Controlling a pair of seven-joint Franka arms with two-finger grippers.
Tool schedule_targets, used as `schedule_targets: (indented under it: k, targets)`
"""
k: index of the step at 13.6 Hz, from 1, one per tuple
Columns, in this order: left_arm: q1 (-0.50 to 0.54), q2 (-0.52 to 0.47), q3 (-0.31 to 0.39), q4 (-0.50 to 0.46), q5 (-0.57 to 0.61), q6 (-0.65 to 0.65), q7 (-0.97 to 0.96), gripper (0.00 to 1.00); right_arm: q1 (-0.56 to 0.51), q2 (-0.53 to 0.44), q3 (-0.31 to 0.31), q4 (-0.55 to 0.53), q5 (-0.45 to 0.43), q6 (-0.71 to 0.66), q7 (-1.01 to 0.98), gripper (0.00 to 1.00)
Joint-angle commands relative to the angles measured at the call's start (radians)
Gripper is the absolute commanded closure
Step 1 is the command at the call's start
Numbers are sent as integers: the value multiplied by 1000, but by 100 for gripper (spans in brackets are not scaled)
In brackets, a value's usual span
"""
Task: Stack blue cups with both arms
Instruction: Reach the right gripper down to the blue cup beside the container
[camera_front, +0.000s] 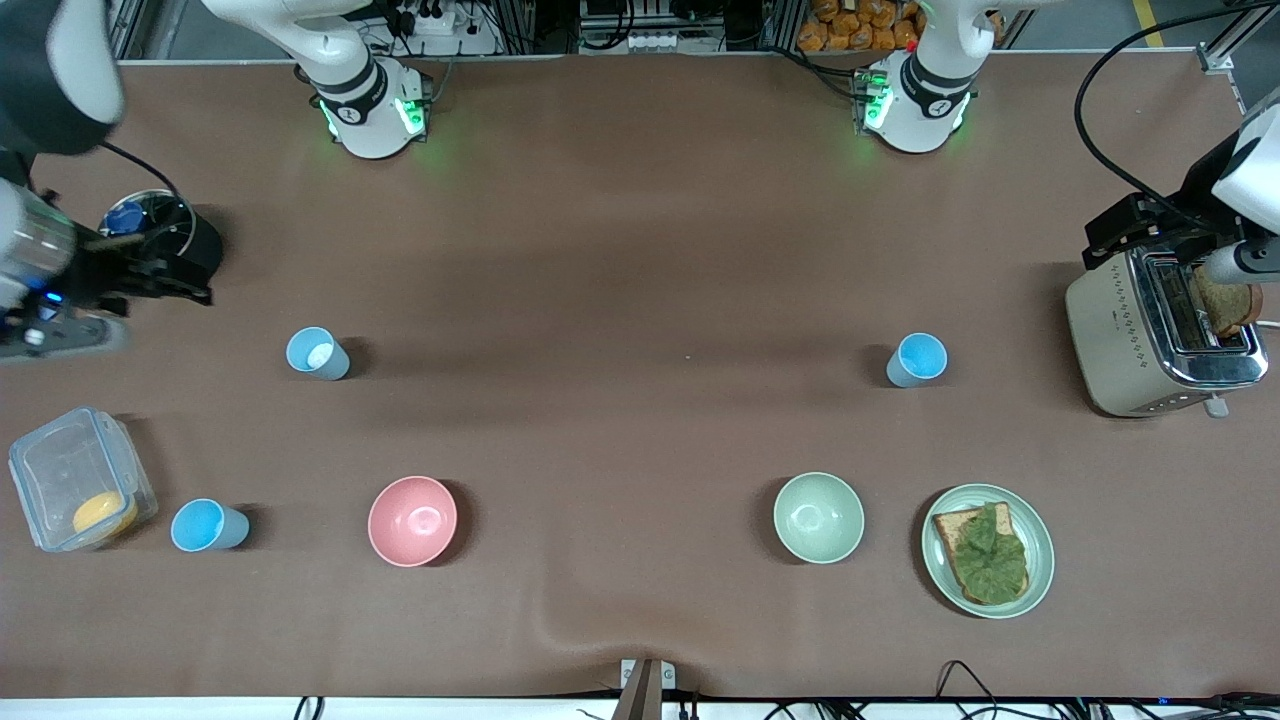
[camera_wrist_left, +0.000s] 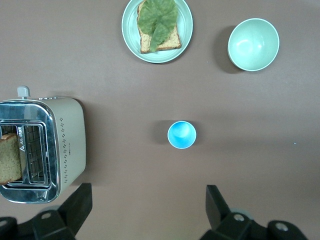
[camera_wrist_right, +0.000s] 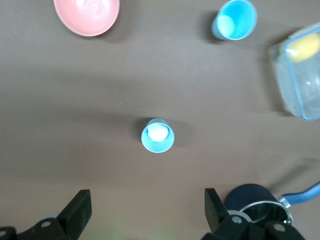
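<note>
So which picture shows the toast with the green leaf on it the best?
The left wrist view: the leaf-topped toast on its green plate shows large and sharp, the leaf's veins clear. The front view shows the same toast smaller, nearer the camera than the toaster. The right wrist view doesn't show it.

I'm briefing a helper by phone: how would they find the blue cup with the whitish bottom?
Start at the clear lidded container at the right arm's end of the table. Two blue cups stand near it; take the paler cup, farther from the front camera than the pink bowl. Its inside bottom is whitish.
</note>
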Motion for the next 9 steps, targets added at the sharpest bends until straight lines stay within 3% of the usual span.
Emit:
schedule_targets:
  k: [1,5,9]
  targets:
    - [6,0,-5,9,9,-17,-5,0,38,84,1,-24,12,71,14,0]
    - [21,0,-2,8,9,-18,-8,0,-5,83,1,-249,17,321,2,0]
    - [26,0,-2,6,9,-18,-7,0,-95,119,1,-348,26,449,-79,0]
